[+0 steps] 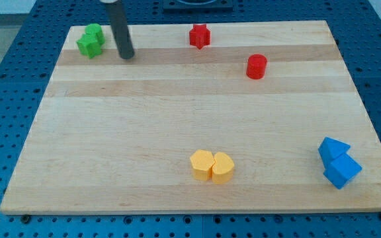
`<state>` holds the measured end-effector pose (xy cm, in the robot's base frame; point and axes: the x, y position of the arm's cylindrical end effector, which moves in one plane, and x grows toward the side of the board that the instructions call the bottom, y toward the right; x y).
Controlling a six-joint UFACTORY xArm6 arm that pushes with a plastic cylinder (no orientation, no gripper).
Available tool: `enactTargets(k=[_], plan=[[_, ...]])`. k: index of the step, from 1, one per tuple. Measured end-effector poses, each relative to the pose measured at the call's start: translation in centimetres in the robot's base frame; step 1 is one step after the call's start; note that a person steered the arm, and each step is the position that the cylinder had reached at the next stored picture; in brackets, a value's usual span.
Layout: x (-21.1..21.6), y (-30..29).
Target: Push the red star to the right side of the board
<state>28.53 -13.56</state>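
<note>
The red star point(200, 36) lies near the top edge of the wooden board point(144, 119), a little right of the middle. My tip point(127, 55) rests on the board at the upper left, well to the left of the red star and just right of the green blocks. A red cylinder point(256, 66) stands right of and below the star.
Two green blocks point(91, 41) touch each other at the top left corner. Two yellow blocks point(211, 166) sit side by side at the bottom middle. Two blue blocks point(338, 162) sit together at the bottom right. A blue pegboard surface surrounds the board.
</note>
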Motion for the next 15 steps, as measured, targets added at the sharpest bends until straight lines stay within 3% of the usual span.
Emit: enactTargets(k=[2,5,9,11,13,15], plan=[[-4.1,6.2],[-4.7,16.1],[-0.1,22.4],[0.0,27.1],[3.6,30.2],[2.1,33.2]])
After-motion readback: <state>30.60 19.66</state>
